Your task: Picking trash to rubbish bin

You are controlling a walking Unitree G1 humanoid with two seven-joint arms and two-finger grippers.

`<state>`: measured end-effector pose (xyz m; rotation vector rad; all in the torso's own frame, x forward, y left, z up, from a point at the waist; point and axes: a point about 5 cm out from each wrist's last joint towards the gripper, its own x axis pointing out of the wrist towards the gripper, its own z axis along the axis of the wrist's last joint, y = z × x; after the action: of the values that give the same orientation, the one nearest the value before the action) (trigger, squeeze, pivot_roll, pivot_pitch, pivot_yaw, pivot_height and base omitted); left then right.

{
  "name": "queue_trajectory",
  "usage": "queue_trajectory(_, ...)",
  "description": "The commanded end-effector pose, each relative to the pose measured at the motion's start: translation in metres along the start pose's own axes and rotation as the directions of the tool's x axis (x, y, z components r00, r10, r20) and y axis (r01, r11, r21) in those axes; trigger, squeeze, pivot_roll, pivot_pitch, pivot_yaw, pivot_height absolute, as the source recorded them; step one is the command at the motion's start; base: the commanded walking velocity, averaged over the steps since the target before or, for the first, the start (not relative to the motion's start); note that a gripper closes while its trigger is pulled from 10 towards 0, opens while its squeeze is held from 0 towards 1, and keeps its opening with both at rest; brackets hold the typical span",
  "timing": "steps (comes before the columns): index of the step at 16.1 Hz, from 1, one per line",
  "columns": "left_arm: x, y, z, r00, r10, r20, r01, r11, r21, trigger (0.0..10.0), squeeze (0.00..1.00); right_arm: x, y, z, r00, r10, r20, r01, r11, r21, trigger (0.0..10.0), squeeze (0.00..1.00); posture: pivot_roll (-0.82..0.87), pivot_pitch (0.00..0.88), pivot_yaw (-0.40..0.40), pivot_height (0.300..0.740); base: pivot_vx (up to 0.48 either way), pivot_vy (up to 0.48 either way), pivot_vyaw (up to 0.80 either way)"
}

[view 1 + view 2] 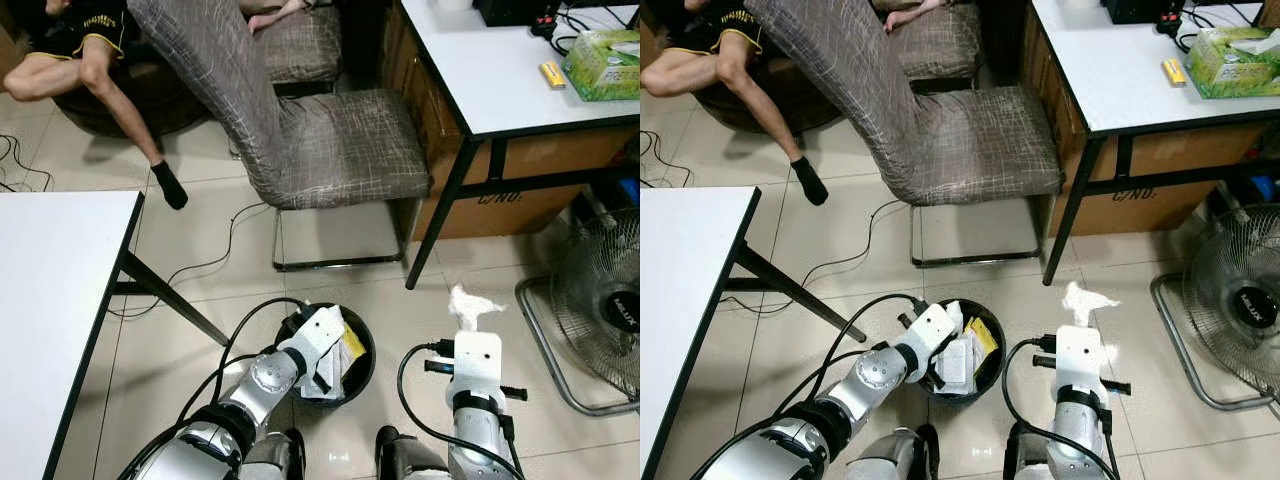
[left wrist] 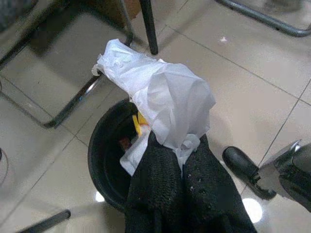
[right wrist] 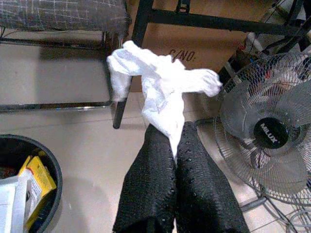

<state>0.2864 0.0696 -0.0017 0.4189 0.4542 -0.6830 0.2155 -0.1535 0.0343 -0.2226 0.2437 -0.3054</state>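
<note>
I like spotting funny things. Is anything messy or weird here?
Not much. The left gripper holds a crumpled tissue over the black bin, which already holds trash. The right gripper pinches another tissue beside the bin, above bare floor. Nothing looks spilled or broken.

A rubbish bin (image 1: pixel 362 372) sits on the floor directly before the robot, with a chair (image 1: pixel 330 150) behind it. A desk (image 1: pixel 500 70) stands to the right, a fan (image 1: pixel 605 300) in front of it, and a table (image 1: pixel 50 290) to the left.

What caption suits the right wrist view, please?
Right gripper shut on crumpled tissue, beside the bin.
</note>
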Motion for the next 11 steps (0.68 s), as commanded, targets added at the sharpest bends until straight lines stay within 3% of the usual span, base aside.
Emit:
queue_trajectory(1, -0.003, -0.002, -0.014, 0.998, -0.001, -0.061, -0.002, 0.999, -0.039, 10.0, 0.0, -0.005, 0.003, -0.005, 1.0, 0.008, -0.016, -0.008, 1.0, -0.002, 10.0, 0.0, -0.04, 0.245, 0.078, 0.74, 0.0, 0.0, 0.0)
queue_trajectory(5, 0.0, -0.016, -0.011, 0.998, -0.058, -0.037, 0.056, 0.997, -0.058, 10.0, 0.0, -0.015, 0.002, 0.001, 1.0, 0.008, 0.01, -0.008, 1.0, 0.016, 10.0, 0.0, -0.07, 0.288, 0.064, 0.74, 0.0, 0.0, 0.0)
queue_trajectory(11, 0.003, -0.018, -0.001, 0.997, -0.081, -0.006, 0.081, 0.994, -0.069, 10.0, 0.0, -0.031, 0.005, 0.018, 0.998, -0.013, 0.066, 0.009, 0.998, 0.057, 10.0, 0.0, -0.1, 0.352, 0.088, 0.74, 0.0, 0.0, 0.0)
